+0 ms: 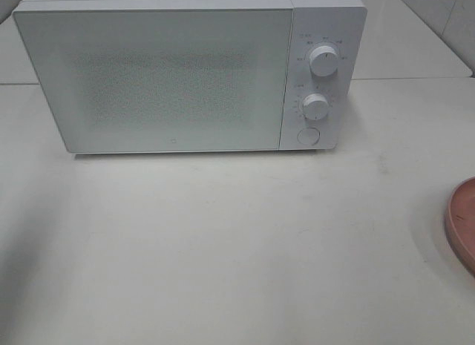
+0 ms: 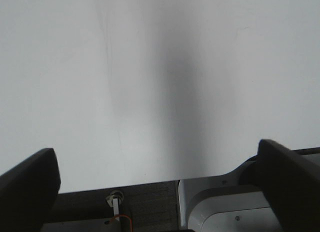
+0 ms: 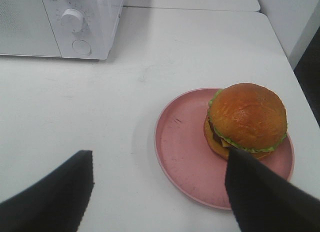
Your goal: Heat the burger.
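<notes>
Right tool [image 3: 157,192] spread wide, empty, poised above the table [image 3: 100,107] just short of the pink plate [image 3: 180,157]. Burger [image 3: 247,119] seated on the far half of that plate, bun up, lettuce showing at the rim, untouched, one dark finger [image 3: 260,197] overlapping its near edge in the wrist view. Left tool [image 2: 160,187] likewise fully spread, holding nothing, over bare table. Microwave [image 1: 156,70] at the back, door shut, two knobs [image 1: 323,61] and a round button [image 1: 308,136] on its right panel. Likely still the opening step: nothing fetched, door not yet open. Next move probably calls for pressing that button to release the door, or closing around the burger's sides gently enough not to squash the bun.
</notes>
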Motion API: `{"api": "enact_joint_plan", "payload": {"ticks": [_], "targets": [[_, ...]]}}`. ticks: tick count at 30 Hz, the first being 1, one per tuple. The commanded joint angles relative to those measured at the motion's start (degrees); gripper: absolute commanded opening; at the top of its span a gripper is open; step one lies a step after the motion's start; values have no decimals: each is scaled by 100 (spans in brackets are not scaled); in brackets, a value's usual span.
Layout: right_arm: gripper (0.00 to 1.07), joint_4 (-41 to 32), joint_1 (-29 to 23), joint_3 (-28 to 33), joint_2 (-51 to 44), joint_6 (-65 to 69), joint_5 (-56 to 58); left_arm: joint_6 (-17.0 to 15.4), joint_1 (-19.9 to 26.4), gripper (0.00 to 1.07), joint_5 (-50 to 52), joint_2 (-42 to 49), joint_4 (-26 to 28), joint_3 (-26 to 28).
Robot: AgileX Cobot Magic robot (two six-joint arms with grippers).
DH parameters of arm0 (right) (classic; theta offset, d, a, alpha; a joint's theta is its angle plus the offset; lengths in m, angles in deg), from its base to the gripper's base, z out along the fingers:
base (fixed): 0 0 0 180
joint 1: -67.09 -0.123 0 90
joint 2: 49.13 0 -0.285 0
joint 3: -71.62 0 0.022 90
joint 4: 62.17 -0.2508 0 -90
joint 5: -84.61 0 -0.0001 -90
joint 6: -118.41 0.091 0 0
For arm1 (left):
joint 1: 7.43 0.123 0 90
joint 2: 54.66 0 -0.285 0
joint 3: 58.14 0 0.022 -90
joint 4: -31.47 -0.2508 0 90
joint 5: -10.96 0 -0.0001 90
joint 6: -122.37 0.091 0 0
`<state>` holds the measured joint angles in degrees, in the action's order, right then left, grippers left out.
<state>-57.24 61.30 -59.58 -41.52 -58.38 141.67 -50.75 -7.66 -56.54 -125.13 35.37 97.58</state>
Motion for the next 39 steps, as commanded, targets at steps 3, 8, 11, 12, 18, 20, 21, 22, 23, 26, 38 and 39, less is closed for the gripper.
{"api": "enact_joint_plan", "payload": {"ticks": [3, 8, 11, 12, 18, 20, 21, 22, 23, 26, 38, 39], "targets": [[74, 11, 40, 0, -172, 23, 6, -57, 206, 100, -63, 814, 52, -579], [74, 11, 40, 0, -172, 23, 6, -57, 206, 100, -11, 1965, 34, -1289], [74, 11, 40, 0, -172, 23, 6, -57, 206, 100, 74, 2527, 6, -1616], [74, 11, 40, 0, -172, 23, 6, -57, 206, 100, 74, 2527, 6, -1616], [74, 11, 40, 0, -172, 23, 6, -57, 206, 100, 527, 3747, -69, -2275], [74, 11, 40, 0, -172, 23, 6, -57, 206, 100, 613, 3965, -69, -2326], [74, 11, 40, 0, -172, 23, 6, -57, 206, 100, 613, 4354, -80, -2338], [74, 11, 40, 0, -172, 23, 6, -57, 206, 100, 613, 4354, -80, -2338], [74, 11, 40, 0, -172, 23, 6, -57, 206, 100, 613, 4578, -80, -2338], [74, 11, 40, 0, -172, 23, 6, -57, 206, 100, 613, 5397, -120, -2338], [74, 11, 40, 0, -172, 23, 6, -57, 206, 100, 619, 6423, -115, -2338], [74, 6, 40, 0, -172, 23, 6, -57, 206, 100, 619, 6434, -115, -2338]]}}
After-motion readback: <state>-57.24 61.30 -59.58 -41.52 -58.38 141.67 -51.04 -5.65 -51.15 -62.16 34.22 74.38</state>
